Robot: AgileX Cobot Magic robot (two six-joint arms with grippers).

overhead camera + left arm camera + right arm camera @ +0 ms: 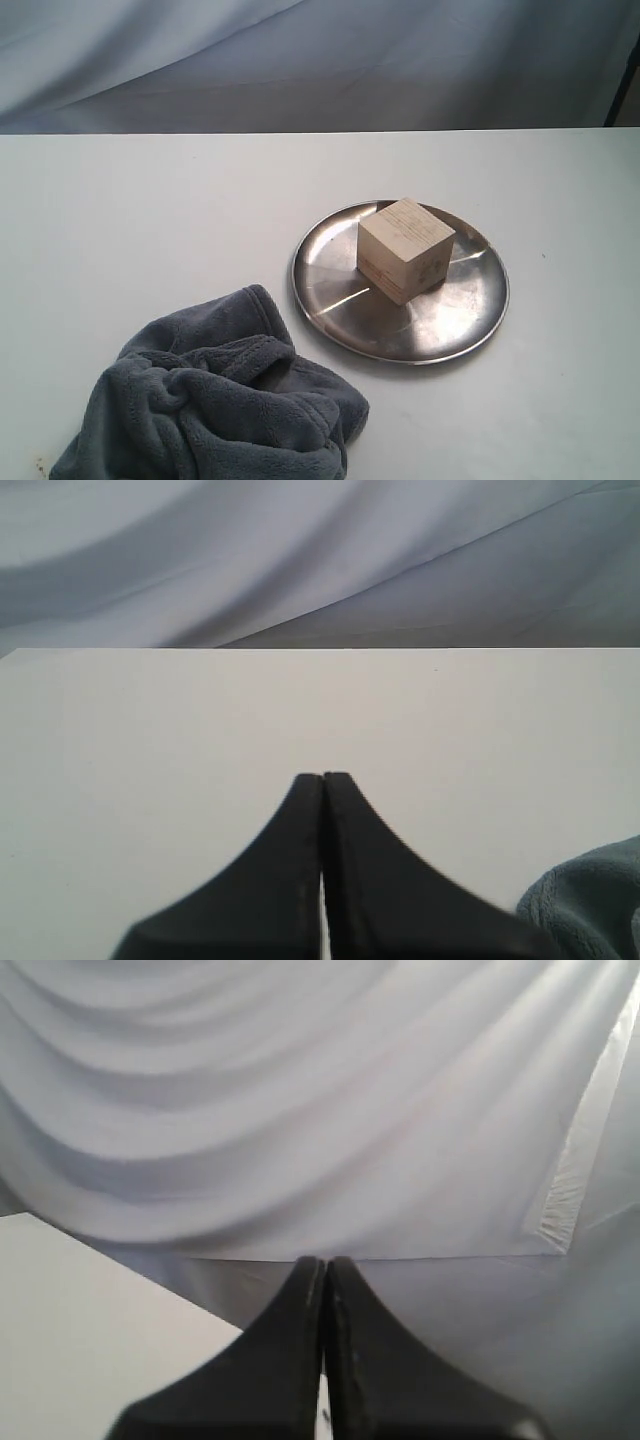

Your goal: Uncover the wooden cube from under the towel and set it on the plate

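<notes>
The pale wooden cube [405, 248] rests uncovered on the round steel plate [340, 290], a little right of the table's middle in the exterior view. The dark grey towel [215, 410] lies crumpled in a heap at the front left, apart from the plate; a corner of the towel [590, 905] shows in the left wrist view. My left gripper [323, 777] is shut with nothing in it, over bare white table. My right gripper [325, 1260] is shut and empty too, pointing past the table's edge at the backdrop. Neither gripper appears in the exterior view.
The white table [150, 220] ends at a straight back edge, with a draped pale cloth backdrop [320, 60] behind it. A dark post [625, 90] stands at the far right corner.
</notes>
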